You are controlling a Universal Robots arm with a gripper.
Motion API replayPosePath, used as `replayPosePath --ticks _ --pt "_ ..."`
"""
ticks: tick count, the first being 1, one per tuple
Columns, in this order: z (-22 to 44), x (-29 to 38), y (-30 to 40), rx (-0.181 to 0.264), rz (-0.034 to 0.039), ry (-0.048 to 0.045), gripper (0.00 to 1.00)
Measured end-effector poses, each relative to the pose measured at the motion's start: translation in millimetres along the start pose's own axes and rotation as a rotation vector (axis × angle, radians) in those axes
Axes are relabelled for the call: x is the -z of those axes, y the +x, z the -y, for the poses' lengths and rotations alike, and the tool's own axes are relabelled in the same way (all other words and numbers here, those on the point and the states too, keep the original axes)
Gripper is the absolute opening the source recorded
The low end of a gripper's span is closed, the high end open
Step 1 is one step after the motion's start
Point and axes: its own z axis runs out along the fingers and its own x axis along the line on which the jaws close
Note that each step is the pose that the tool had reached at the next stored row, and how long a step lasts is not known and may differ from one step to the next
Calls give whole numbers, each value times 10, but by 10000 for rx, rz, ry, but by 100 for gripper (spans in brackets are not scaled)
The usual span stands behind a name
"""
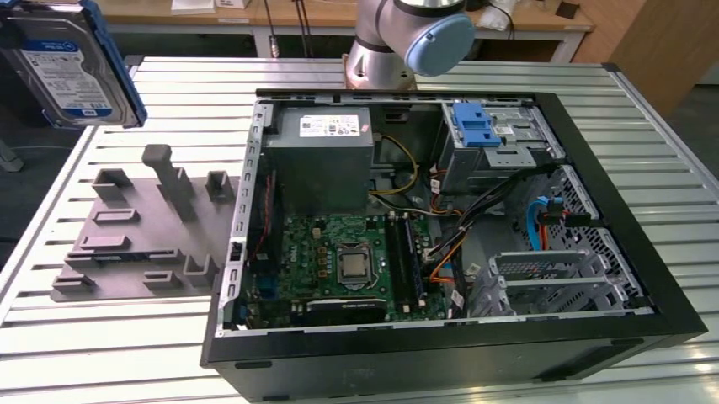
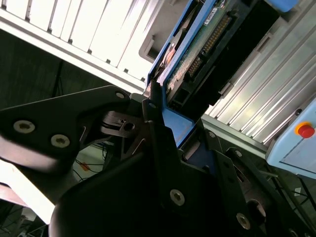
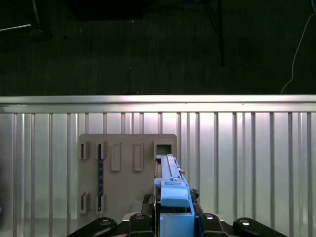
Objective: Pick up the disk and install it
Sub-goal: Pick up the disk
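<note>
- Exterior view: catches the disk point(image 1: 70, 66) lifted clear of the counter point(image 1: 101, 337), high at the exterior view's left, above the grey holder block point(image 1: 141, 227), label side towards the camera.
- Second wrist view: shows the gripper point(image 2: 173, 118) drawn narrow and clamped on the disk's blue carrier frame, with a black finger point(image 2: 160, 136) pressed against each side (green circuit board and connector pins face this camera).
- Gripped by the frame edge, probably to keep label and board free of the fingers and leave the long sides bare for a bay.
- Held on edge in the first wrist view, directly over the holder block and its slots; raised that far, at a guess, to clear the block's upright posts.
- Kept well apart from the open computer case point(image 1: 450, 252) and its blue drive bay point(image 1: 477, 126) beside the arm's base point(image 1: 405, 38); not yet installed.
- Arm pose: wrist aimed straight down at the counter (judging by the first wrist view) and reached out to the exterior view's left of the base.
</note>
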Motion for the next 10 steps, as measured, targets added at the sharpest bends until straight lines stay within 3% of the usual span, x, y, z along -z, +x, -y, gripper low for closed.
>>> replayPosePath --ticks 10 --pt "0 28 0 0 0 0 36"
